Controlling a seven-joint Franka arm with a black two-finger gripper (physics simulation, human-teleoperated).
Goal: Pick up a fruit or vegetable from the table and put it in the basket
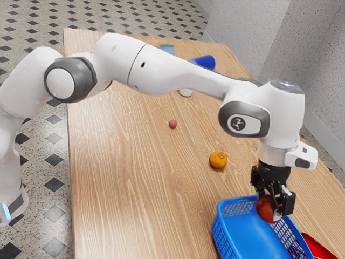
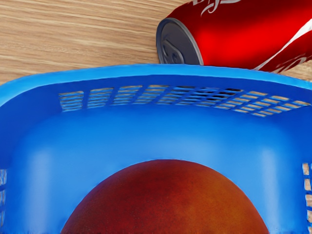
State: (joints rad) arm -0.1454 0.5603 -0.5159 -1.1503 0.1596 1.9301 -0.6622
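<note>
Holding reddish fruit [image 1: 265,209] over blue basket [image 1: 242,234], can [image 2: 243,36] beside

Red fruit [image 1: 264,209]: round and smooth-skinned, deep red shading to orange-brown on one side
Hold: pinched between the gripper's [image 1: 274,205] two fingers
Fruit's place: over the basket [image 1: 249,237], toward its far end in the exterior view — whether it dips below the rim, I cannot tell
Basket's look: bright blue, rounded corners, slotted lattice sides, smooth solid floor
Basket's pose: upright, open top facing up
Basket's place: on the table [image 1: 129,162] — near end, toward the exterior view's right
</note>
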